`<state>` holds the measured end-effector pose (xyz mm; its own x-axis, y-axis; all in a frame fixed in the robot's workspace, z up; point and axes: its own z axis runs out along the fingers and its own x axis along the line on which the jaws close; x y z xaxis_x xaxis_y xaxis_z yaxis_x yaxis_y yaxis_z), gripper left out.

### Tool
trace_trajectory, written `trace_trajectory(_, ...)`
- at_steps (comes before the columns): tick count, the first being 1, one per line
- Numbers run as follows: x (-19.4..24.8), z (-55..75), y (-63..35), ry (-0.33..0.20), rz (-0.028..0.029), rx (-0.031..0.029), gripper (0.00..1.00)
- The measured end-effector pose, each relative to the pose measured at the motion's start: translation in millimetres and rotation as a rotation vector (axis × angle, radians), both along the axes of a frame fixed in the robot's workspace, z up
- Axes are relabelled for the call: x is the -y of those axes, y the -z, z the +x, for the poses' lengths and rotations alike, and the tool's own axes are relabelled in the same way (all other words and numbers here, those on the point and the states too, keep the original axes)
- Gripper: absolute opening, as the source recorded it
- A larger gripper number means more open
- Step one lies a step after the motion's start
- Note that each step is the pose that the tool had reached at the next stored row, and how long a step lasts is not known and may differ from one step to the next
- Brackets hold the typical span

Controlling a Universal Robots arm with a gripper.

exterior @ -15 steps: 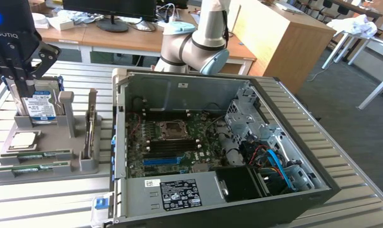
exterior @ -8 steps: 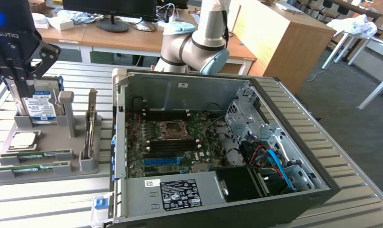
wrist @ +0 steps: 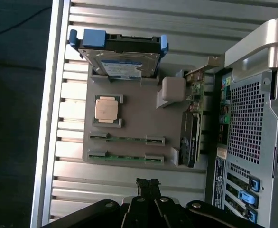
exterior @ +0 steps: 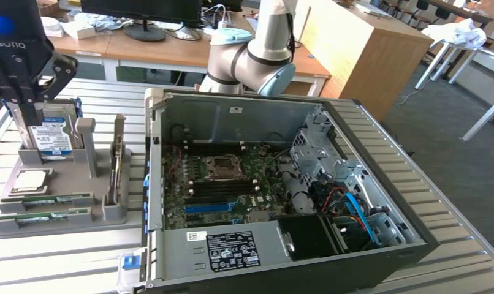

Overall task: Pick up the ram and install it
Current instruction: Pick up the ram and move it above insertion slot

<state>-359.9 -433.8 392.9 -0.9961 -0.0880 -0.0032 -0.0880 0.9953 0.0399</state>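
Two ram sticks, long flat green boards, lie side by side in slots of the grey holder tray (wrist: 129,99): one ram (wrist: 127,139) and the other ram (wrist: 125,157). In the exterior view they sit at the tray's near end, ram (exterior: 46,199) and ram (exterior: 43,215). My gripper (wrist: 147,184) hangs well above the tray, shut, with nothing between its fingers. In the exterior view the gripper (exterior: 19,135) is at the far left, over the tray (exterior: 67,177). The open computer case (exterior: 280,184) shows its motherboard (exterior: 222,184).
On the tray also stand a hard drive (wrist: 120,59) with a blue-white label, a square silver CPU chip (wrist: 107,109) and an upright expansion card (wrist: 193,123). The case's rear panel (wrist: 257,118) is beside the tray. Desks and a wooden cabinet (exterior: 369,49) stand behind the slatted table.
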Motion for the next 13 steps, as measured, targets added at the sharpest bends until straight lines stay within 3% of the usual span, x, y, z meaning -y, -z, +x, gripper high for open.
trace_trajectory(13, 0.0, 0.0, 0.1, -0.232, -0.0037, 0.0001, 0.1)
